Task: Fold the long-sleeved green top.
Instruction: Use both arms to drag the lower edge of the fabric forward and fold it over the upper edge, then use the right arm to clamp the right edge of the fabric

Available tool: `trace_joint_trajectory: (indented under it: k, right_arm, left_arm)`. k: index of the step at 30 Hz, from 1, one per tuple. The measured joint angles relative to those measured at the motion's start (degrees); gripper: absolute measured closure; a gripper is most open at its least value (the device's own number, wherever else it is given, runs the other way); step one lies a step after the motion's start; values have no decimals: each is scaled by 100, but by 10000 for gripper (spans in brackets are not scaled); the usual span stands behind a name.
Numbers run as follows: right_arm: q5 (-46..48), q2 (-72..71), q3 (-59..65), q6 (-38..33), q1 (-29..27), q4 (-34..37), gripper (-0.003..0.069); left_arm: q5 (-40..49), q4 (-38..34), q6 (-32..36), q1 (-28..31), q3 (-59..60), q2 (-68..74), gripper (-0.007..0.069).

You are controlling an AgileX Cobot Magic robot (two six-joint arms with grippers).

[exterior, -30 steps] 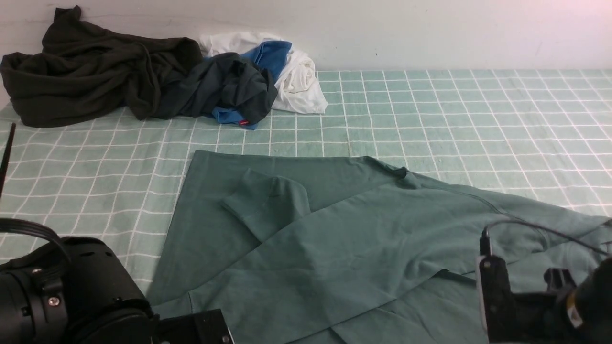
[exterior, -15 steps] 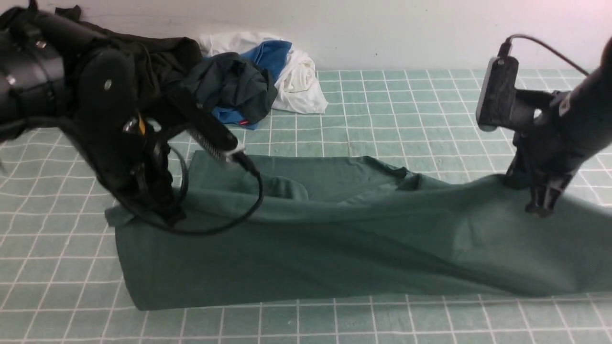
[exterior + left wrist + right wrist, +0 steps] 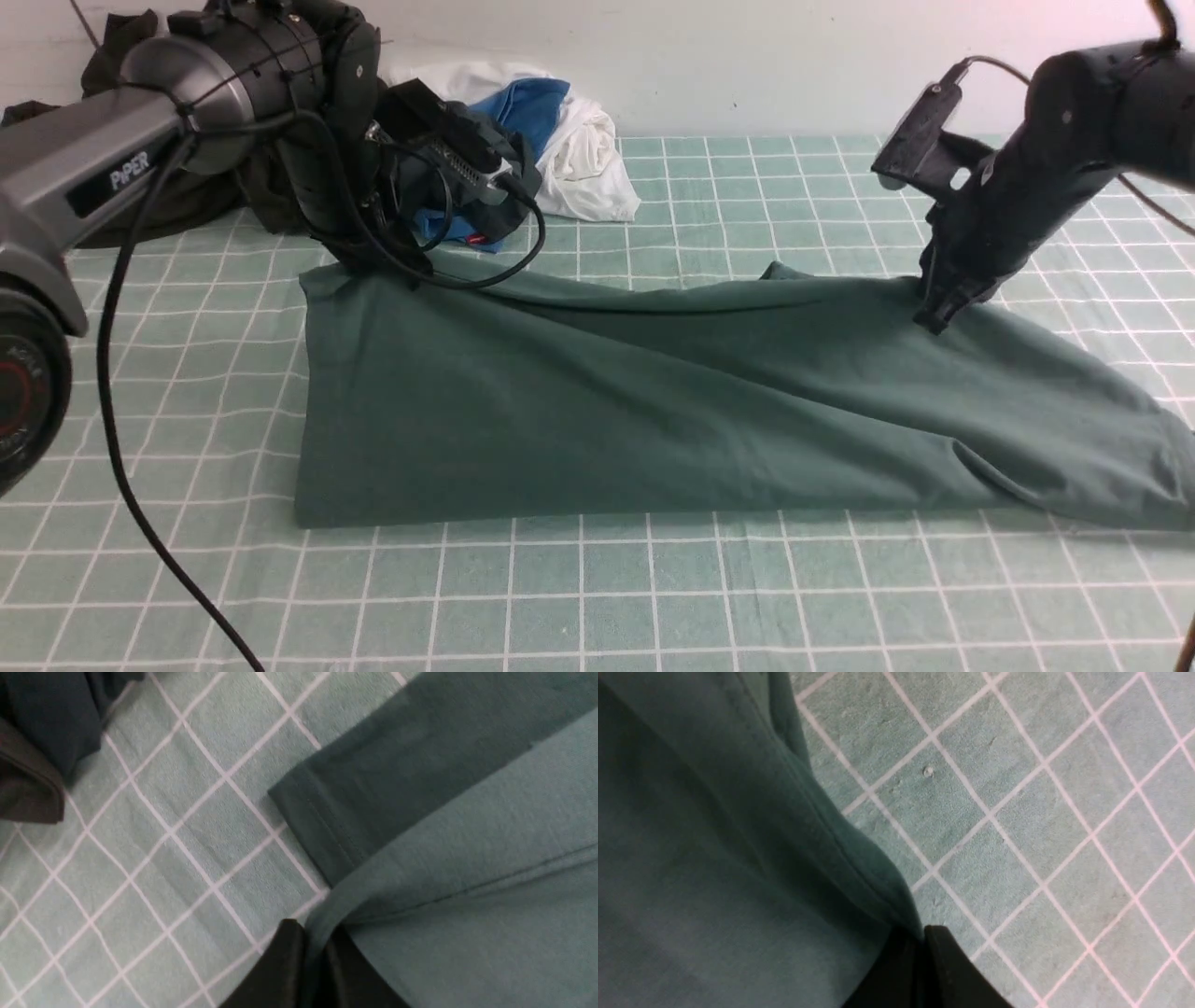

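Observation:
The green long-sleeved top point(image 3: 653, 401) lies folded over on the checked cloth, a wide band across the middle, with its far edge raised at both ends. My left gripper point(image 3: 378, 266) is shut on the top's far left corner, raised over the cloth; the left wrist view shows the fingers point(image 3: 285, 970) pinching the green fabric point(image 3: 467, 858) beside a hemmed layer. My right gripper point(image 3: 938, 313) is shut on the top's far right edge; the right wrist view shows the fingers point(image 3: 943, 970) closed on the fabric's seam point(image 3: 738, 858).
A pile of clothes lies at the back left: a very dark olive garment point(image 3: 187, 201), a dark charcoal one point(image 3: 499, 187), blue point(image 3: 532, 103) and white point(image 3: 583, 159) pieces. The checked cloth point(image 3: 794, 215) covers the table. A black cable point(image 3: 121, 448) hangs at the left.
Both grippers carried the near edge of the top up and away from me over the rest. The top went from spread flat to folded in half lengthwise, and both grippers rose on the way to its far edge.

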Motion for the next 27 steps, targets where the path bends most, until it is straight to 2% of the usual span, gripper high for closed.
trace_joint_trajectory:
  k: [2, 5, 7, 10, 11, 13, 16, 19, 21, 23, 25, 26, 27]
  right_arm:
    - [-170, 145, -11, 256, -18, -5, 625]
    - [-377, 202, -31, 740, -49, -33, 538]
    - [-441, 202, -141, 1272, -54, -104, 460]
    - [-267, 102, -336, 2016, -54, -140, 380]
    - [-267, 102, -336, 2016, -54, -140, 380]
    - [158, -108, -451, 2290, 6, 46, 336]
    - [663, -213, -468, 2128, 171, 492, 328]
    - [915, -129, -382, 1822, 446, 1060, 325]
    - [931, 61, -346, 1665, 641, 1343, 325]
    - [807, 269, -346, 1587, 778, 1453, 325]
    - [404, 595, -333, 1577, 869, 1465, 325]
    - [357, 595, -333, 1583, 869, 1465, 325]
    - [-30, 762, -319, 1649, 876, 1436, 325]
  left_arm:
    - [-184, 12, 0, 0, -80, 187, 589]
    - [-432, 25, -20, 0, -87, 339, 532]
    - [-595, 55, -174, 8, -92, 402, 461]
    - [-676, 115, -656, 35, -123, 417, 346]
    - [-664, 117, -752, 40, -128, 417, 337]
    - [-462, 189, -1323, 53, -285, 417, 241]
    - [-4, 188, -1712, 47, -588, 417, 186]
    - [568, 75, -1794, -3, -817, 383, 185]
    - [852, -71, -1767, -66, -856, 340, 211]
    - [1030, -173, -1683, -138, -873, 301, 258]
    - [1180, -240, -1609, -222, -876, 280, 336]
    - [1194, -248, -1609, -222, -876, 280, 344]
    - [1240, -309, -1570, -261, -882, 280, 403]
